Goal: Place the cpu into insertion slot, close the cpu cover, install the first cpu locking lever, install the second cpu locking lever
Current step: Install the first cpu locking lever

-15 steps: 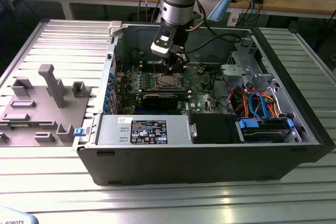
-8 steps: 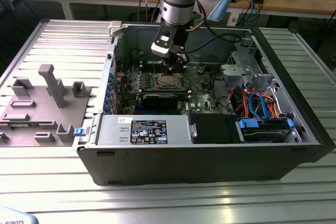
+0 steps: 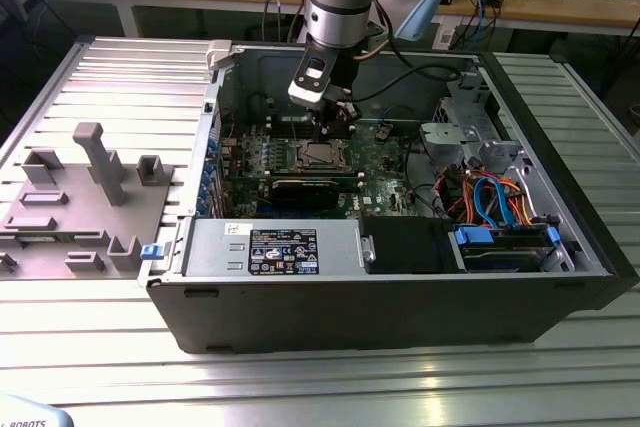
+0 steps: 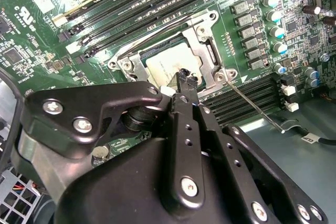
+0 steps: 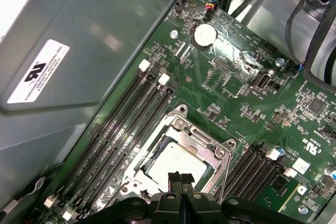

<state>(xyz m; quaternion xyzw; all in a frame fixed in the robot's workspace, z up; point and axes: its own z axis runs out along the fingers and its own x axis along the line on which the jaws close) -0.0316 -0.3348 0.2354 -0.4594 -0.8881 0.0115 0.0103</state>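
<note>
The cpu (image 5: pixel 169 160) lies flat in the insertion slot (image 3: pixel 322 154) on the green motherboard (image 5: pixel 231 85). In both wrist views the cpu cover (image 5: pixel 202 141) lies down around it, and the chip's silver top (image 4: pixel 159 66) shows through the cover's (image 4: pixel 203 43) window. My gripper (image 5: pixel 180 178) hangs just above the chip's edge, fingers shut together with nothing between them. In the second wrist view the gripper (image 4: pixel 185 75) tip points down at the chip. One thin locking lever (image 4: pixel 157 26) lies along the socket's side. Another lever (image 4: pixel 252 106) reaches out from the socket's corner over the memory slots.
The board sits deep inside an open computer case (image 3: pixel 400 287). Memory slots (image 5: pixel 121 124) flank the socket on both sides. A power supply (image 3: pixel 270 247), drive bays and coloured cables (image 3: pixel 500 197) fill the near side. A grey fixture tray (image 3: pixel 80 197) lies at the exterior view's left.
</note>
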